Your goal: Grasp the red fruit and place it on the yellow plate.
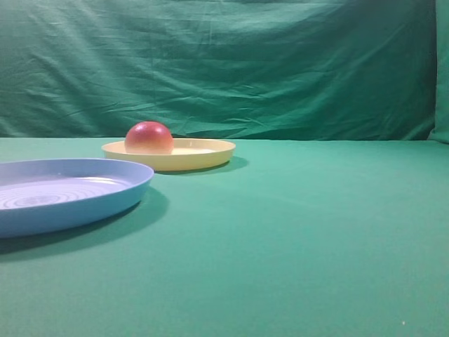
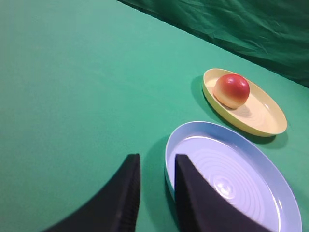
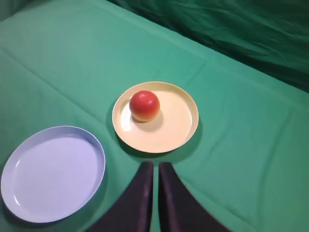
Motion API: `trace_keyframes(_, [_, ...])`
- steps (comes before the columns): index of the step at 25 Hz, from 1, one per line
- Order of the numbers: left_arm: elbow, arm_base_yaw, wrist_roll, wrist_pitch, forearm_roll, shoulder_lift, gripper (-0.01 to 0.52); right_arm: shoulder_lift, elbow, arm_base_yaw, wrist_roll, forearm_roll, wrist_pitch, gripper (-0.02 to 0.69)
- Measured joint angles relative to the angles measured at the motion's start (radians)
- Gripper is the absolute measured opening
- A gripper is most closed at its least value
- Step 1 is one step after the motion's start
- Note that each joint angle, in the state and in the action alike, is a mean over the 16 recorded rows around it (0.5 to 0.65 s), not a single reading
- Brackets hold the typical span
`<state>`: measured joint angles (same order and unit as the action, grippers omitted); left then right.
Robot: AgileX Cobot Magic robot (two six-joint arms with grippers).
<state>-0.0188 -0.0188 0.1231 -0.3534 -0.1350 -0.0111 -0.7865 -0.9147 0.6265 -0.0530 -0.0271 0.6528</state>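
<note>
Sitting on the yellow plate (image 3: 155,117), well ahead of both sets of fingers, the fruit (image 3: 144,106) looks placed. Right fingers (image 3: 153,193) nearly closed, empty; left fingers (image 2: 157,191) narrowly apart, empty. Bumping the plate could roll it off.

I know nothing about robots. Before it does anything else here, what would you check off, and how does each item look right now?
1. Red fruit on the yellow plate: ok, resting off-centre inside the rim.
2. Fruit free of both grippers: ok.
3. Right gripper empty: ok, fingers nearly together with nothing between.
4. Left gripper empty: ok, a small gap with nothing in it.
5. Blue plate empty: ok.
6. Left gripper clear of the blue plate: cannot tell, one finger overlaps its rim in the wrist view.
</note>
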Motion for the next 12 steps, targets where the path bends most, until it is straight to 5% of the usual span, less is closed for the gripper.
trace_keyframes(12, [0.000,0.000,0.000,0.000,0.000,0.000,0.157,0.462,0.301,0.000,0.000,-0.002,0.014,0.000])
